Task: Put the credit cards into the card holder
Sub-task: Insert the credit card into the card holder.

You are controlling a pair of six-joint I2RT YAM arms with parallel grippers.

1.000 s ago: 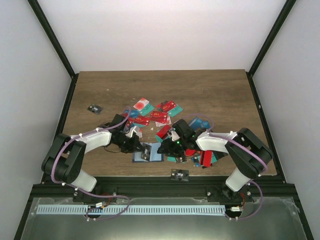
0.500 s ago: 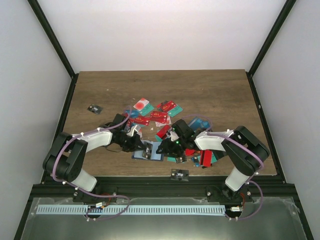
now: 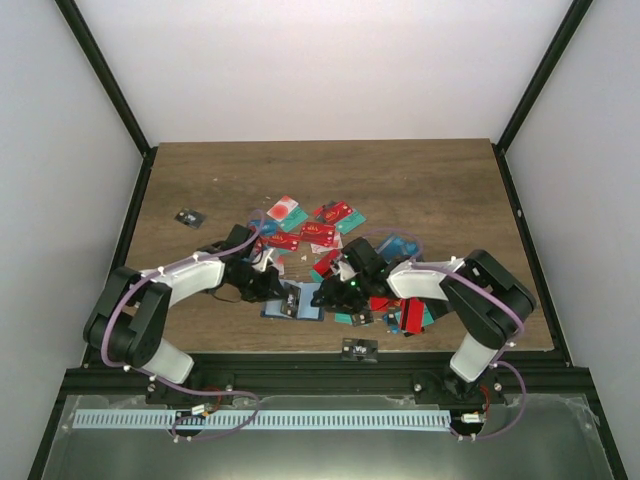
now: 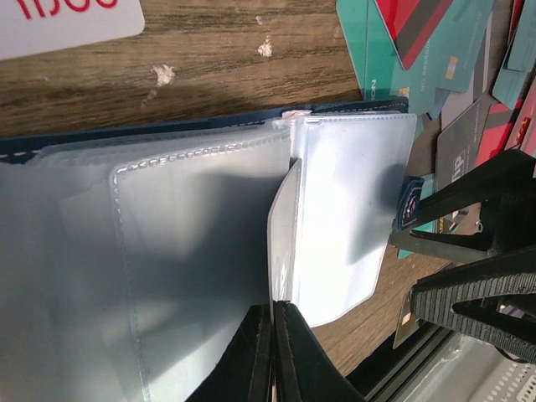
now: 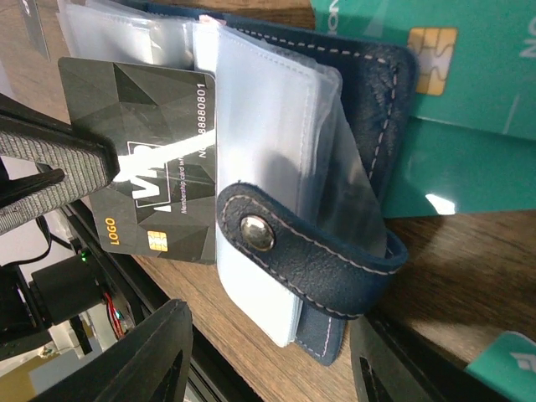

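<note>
1. The dark navy-blue stitched folding card holder [image 3: 296, 303] lies open on the brown wood-grain table [image 3: 420, 190]. It is near the front edge, between the two grippers.
2. The left gripper [image 3: 276, 291] is at the holder's left side. In the left wrist view its fingers [image 4: 255, 360] are pressed together on one thin black card, seen nearly edge-on.
3. The right gripper [image 3: 326, 296] is at the holder's right side. In the right wrist view its jaws stand well apart, and the navy snap strap [image 5: 318, 268] lies between them. I cannot tell whether either finger touches it.
4. The black plastic card with VIP lettering and a gold chip [image 5: 146, 159] is held by the left gripper at the middle of the open holder. I cannot tell whether it is inside a pocket.
5. The other credit cards [image 3: 318, 235], thin rectangles in red, teal and blue, lie in a loose heap just behind and to the right of the holder. Teal cards [image 5: 469, 92] lie under its far edge.
6. A black credit card [image 3: 187, 217] lies well apart, at the left of the table.
</note>
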